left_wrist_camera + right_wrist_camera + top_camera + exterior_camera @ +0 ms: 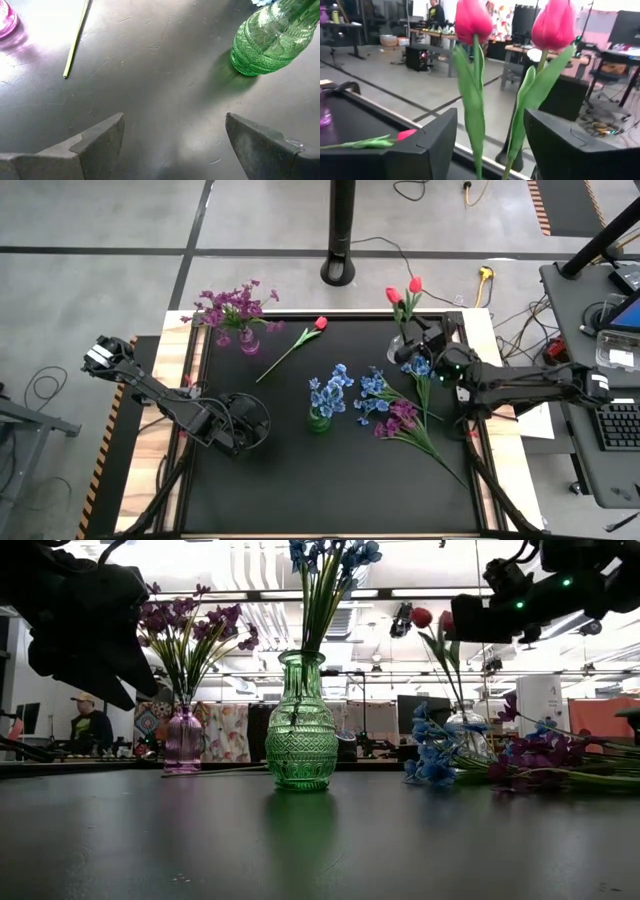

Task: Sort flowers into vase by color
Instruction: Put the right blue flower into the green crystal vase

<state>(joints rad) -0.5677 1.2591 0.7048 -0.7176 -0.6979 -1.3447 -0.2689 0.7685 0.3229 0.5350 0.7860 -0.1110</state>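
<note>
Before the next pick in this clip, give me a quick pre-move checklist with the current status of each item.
1. Right hand free to grasp: ok, open and holding nothing, beside the two red tulips standing in the clear vase.
2. Left hand free: ok, open over bare mat.
3. Vases upright: ok, green vase and pink vase both stand.
4. Colours already sorted correctly: ok, blue flowers in green, purple flowers in pink, red in clear.
5. Sorting finished: not ok, a loose tulip and a blue and purple pile lie on the mat.
6. Stems in the pile separable: cannot tell, they overlap.
</note>
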